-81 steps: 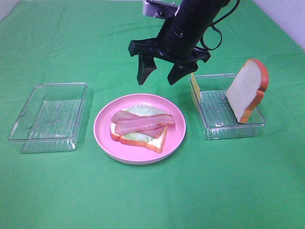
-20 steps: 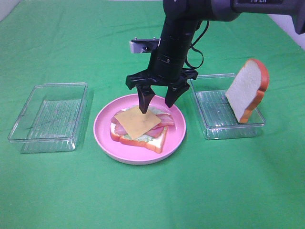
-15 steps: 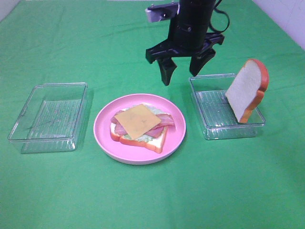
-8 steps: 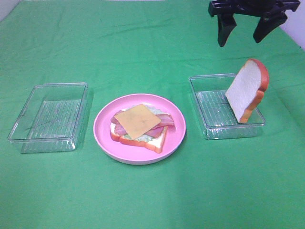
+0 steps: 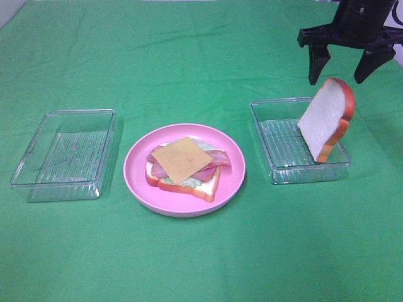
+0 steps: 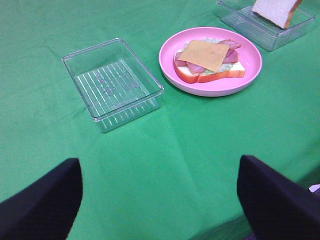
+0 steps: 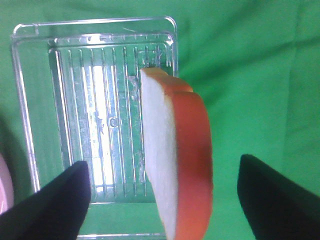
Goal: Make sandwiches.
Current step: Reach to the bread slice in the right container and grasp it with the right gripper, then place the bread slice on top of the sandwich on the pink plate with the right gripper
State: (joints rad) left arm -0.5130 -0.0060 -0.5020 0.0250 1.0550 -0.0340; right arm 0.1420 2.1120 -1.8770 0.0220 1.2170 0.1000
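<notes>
Hovering just above the upright bread slice [image 5: 325, 117] that leans in the right-hand tray [image 5: 281, 163], the right gripper [image 5: 348, 71] has its jaws spread wide, holding and touching nothing. The left gripper [image 6: 159, 200] also hangs empty with jaws wide apart over the green worktop [image 5: 201, 258]. An open sandwich [image 5: 185, 167] topped with cheese lies on the pink plate [image 5: 141, 182].

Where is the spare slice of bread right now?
In the high view the bread slice stands tilted in the clear tray right of the pink plate, just below the open right gripper.
</notes>
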